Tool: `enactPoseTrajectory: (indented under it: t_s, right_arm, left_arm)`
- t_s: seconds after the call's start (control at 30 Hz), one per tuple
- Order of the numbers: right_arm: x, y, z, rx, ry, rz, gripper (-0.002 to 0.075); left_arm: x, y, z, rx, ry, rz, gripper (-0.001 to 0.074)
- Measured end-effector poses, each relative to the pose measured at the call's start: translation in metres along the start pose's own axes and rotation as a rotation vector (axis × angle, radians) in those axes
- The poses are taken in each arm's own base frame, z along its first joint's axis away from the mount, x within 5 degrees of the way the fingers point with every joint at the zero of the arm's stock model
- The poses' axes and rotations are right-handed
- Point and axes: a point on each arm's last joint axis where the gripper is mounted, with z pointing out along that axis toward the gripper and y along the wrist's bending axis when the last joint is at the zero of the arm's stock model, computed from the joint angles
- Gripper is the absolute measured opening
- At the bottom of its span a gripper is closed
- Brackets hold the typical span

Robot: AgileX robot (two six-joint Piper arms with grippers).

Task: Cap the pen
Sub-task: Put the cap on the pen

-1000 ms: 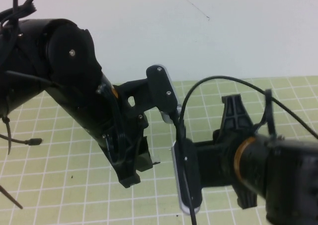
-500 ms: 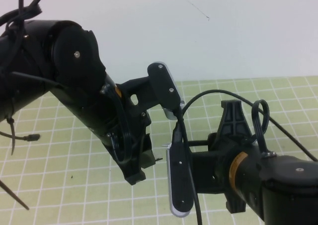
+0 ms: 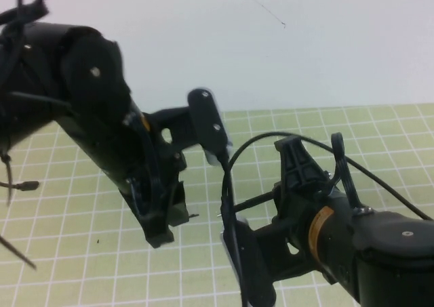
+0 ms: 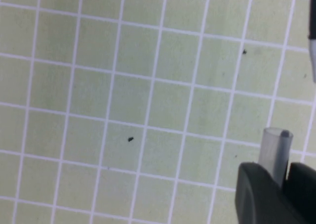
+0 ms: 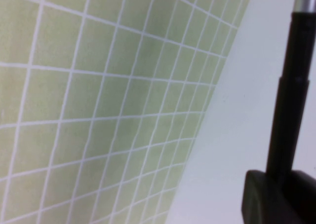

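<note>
Pen (image 5: 291, 90) shows in your right wrist view, clamped in the right gripper's (image 5: 276, 184) jaws; the clear cap (image 4: 274, 152) sits gripped in the left gripper (image 4: 276, 182) above the desk (image 4: 123, 85).

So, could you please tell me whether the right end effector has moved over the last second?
Yes. Against the grid mat, the right end effector, gripping the pen, shifted left.

Black arms (image 3: 102, 117), orange rings, looped cables.

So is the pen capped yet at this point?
Not capped. The right end effector holds the pen, silver tip bare; the clear cap sits apart in the left end effector.
</note>
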Motion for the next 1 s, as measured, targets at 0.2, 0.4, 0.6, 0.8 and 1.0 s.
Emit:
enactPoseTrajectory:
  t_s: [0.2,0.4,0.6,0.8,1.0]
  right_arm:
    - [0.000,0.000,0.000,0.003,0.001,0.131,0.0059]
    - [0.010,0.005,0.005,0.084,0.089,-0.009,0.0059]
    - [0.019,0.007,-0.013,0.203,-0.010,-0.065,0.0059]
    - [0.028,0.002,-0.029,0.288,-0.027,-0.104,0.0059]
    - [0.026,-0.003,-0.030,0.358,-0.019,-0.204,0.0059]
  left_arm:
    - [0.015,0.019,-0.013,0.128,-0.168,-0.096,0.0069]
    - [0.021,0.018,-0.039,0.115,-0.274,-0.094,0.0069]
    - [0.021,0.013,-0.046,0.116,-0.294,-0.136,0.0069]
    - [0.017,0.012,-0.047,0.143,-0.328,-0.169,0.0069]
    - [0.012,0.010,-0.049,0.184,-0.382,-0.196,0.0069]
